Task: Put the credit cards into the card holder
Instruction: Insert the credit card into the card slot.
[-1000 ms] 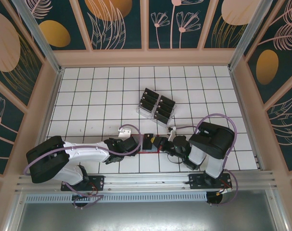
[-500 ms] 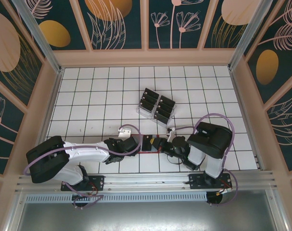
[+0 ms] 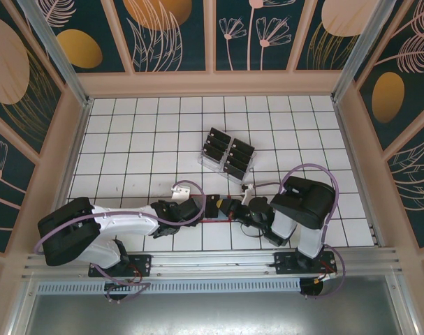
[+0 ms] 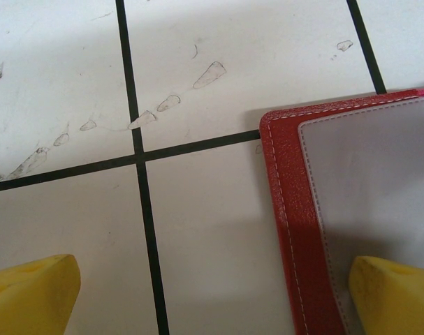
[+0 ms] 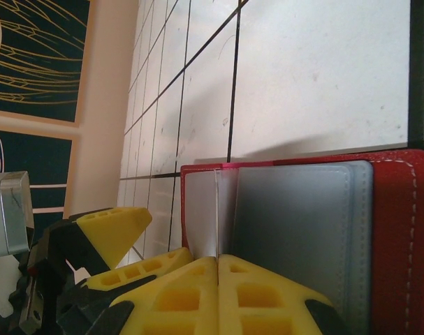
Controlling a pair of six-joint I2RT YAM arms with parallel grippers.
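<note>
Logging the state at the card holder [image 5: 400,230]. It lies open and flat on the white gridded tabletop [image 3: 128,139], near the front edge, between my two arms, grey inner pockets facing up.

Left tool [image 4: 212,296]: spread wide and held low. One yellow finger [image 4: 397,296] sits over the holder's grey pocket just inside the red stitched border. The other is over bare tile, well clear of the corner. Nothing is between them.

Right tool [image 5: 218,265]: fingers pressed together, tips at the near edge of the pockets. A thin pale line runs from the seam between the tips across to the holder's far rim. I cannot tell whether it is a card seen edge-on.

The credit cards [image 3: 229,150] that I can pick out are black and stand in rows in a clear rack [image 3: 205,163] farther back on the tabletop, apart from both tools.
</note>
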